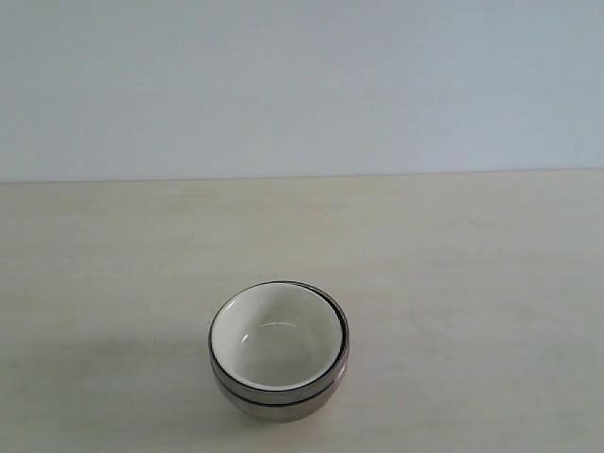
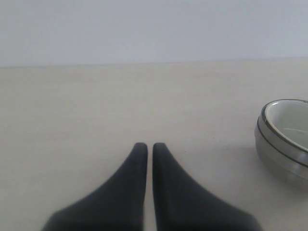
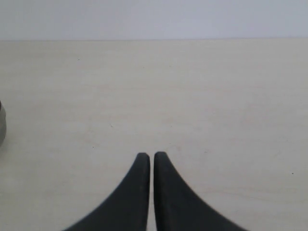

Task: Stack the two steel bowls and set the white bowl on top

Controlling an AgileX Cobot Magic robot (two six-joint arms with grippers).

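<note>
The white bowl (image 1: 276, 332) sits nested on top of the two steel bowls (image 1: 283, 401), forming one stack on the table near the front middle of the exterior view. Only the steel rims and outer wall show beneath it. The left wrist view catches the stack with the white bowl (image 2: 288, 122) in the steel bowls (image 2: 276, 156) off to one side of my left gripper (image 2: 150, 145), which is shut and empty above bare table. My right gripper (image 3: 152, 155) is shut and empty too; a sliver of steel bowl (image 3: 2, 125) shows at that view's edge. Neither gripper appears in the exterior view.
A pale wooden table (image 1: 472, 283) stretches around the stack, ending at a plain light wall (image 1: 302, 85) behind. No other objects are in view.
</note>
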